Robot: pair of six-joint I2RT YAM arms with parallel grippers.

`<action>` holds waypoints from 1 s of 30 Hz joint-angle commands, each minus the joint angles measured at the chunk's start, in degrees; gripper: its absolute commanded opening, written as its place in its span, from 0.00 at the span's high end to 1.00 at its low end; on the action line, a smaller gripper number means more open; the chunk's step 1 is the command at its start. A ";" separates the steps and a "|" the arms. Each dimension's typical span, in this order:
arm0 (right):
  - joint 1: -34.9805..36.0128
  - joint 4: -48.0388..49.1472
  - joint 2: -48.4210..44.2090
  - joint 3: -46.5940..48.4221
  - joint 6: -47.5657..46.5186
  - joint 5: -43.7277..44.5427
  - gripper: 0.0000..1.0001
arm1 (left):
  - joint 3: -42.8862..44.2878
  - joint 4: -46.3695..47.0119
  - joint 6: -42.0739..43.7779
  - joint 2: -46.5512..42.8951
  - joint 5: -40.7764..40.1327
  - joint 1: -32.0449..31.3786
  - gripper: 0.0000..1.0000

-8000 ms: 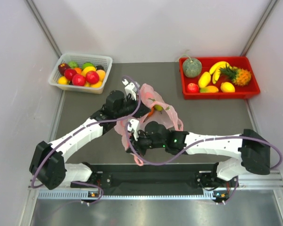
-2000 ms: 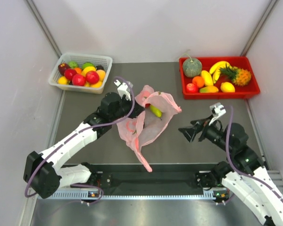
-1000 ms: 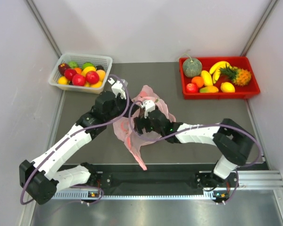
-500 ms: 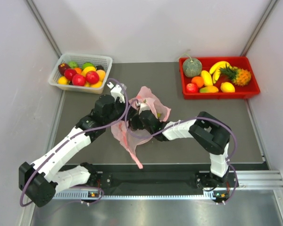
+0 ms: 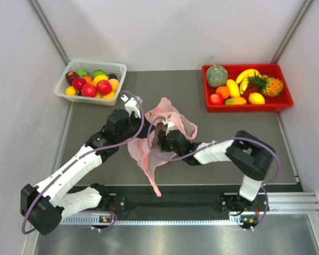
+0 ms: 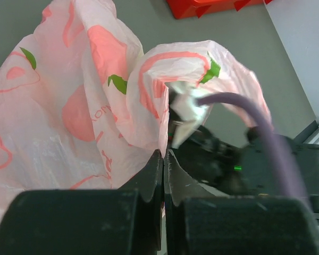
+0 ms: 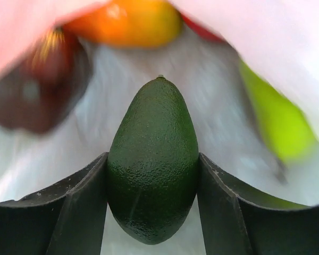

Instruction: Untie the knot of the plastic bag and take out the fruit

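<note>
Right end effector (image 7: pixel 152 157) inside the plastic bag (image 6: pixel 85 106), clamped around the avocado (image 7: pixel 152 122); left end effector (image 6: pixel 163 159) pinched shut on the bag's rim. Best lifted straight out, gently.

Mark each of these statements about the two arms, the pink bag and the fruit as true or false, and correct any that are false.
1. The right gripper has a dark green avocado between its fingers. True.
2. The left gripper is wide open and clear of the plastic bag. False: its fingers are closed together, pinching the pink film.
3. The pineapple lies in the white basket. False: it lies in the red tray.
4. The right gripper is reaching inside the plastic bag. True: its wrist view shows bag film and other fruit around the avocado.
</note>
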 commanded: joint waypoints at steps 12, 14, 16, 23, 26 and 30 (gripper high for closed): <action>1.06 -10.69 -41.03 -16.96 2.63 -34.29 1.00 | -0.52 7.13 -1.21 0.21 -1.93 -0.33 1.00; 1.14 -13.85 -46.15 -17.92 2.45 -36.87 1.00 | -0.61 7.75 -1.21 1.00 -1.93 -0.33 1.00; 1.14 -19.21 -54.85 -18.10 1.40 -38.46 1.00 | -0.78 8.62 -1.30 1.70 -1.84 -0.33 1.00; -0.79 -33.46 -78.85 -15.39 -0.79 -18.10 1.00 | -0.61 9.07 -0.86 1.98 -1.05 -0.33 1.00; -2.89 -34.79 -82.12 -13.63 -1.85 -11.14 1.00 | -0.87 9.16 -0.68 1.62 -0.87 -0.33 1.00; -5.71 -34.44 -78.80 -10.64 -2.03 0.18 1.00 | -1.05 8.63 -0.07 1.36 -0.43 -0.24 1.00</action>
